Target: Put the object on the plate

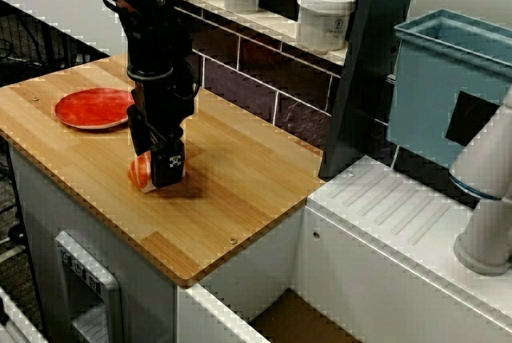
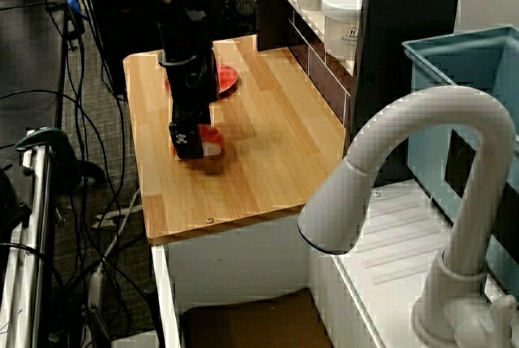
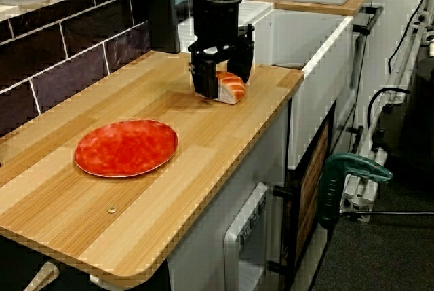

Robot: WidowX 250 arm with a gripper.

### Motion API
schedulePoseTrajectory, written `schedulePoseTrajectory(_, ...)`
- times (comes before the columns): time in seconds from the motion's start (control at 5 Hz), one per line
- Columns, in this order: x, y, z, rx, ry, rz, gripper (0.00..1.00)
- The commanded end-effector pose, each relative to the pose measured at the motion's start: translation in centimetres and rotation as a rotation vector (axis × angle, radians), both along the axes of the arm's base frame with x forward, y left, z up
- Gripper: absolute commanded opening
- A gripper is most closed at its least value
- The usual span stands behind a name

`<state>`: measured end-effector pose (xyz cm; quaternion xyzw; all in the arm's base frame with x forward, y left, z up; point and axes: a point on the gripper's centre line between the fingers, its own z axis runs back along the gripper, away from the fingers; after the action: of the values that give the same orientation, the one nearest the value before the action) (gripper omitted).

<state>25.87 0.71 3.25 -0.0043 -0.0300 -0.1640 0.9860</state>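
Note:
The object, an orange-topped nigiri on a white base, lies on the wooden counter. My black gripper stands low over it with a finger on each side; the jaws look parted and the piece rests on the wood. In the view from the front corner the object peeks out left of the gripper. In the view over the tap the object shows right of the gripper. The red plate lies a short way off and holds nothing.
White lidded jars stand on a tiled ledge behind the counter. A dark upright post and a blue bin are to the right, with a white tap over the drainboard. The counter edge drops off.

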Motion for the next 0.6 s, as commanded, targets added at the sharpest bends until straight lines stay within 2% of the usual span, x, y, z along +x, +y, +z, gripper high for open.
schedulePoseTrajectory(0.0,0.9,0.1,0.1,-0.006,-0.047,0.005,0.00)
schedulePoseTrajectory(0.4,1.8,0.7,3.2,-0.038,-0.043,0.013,0.00)
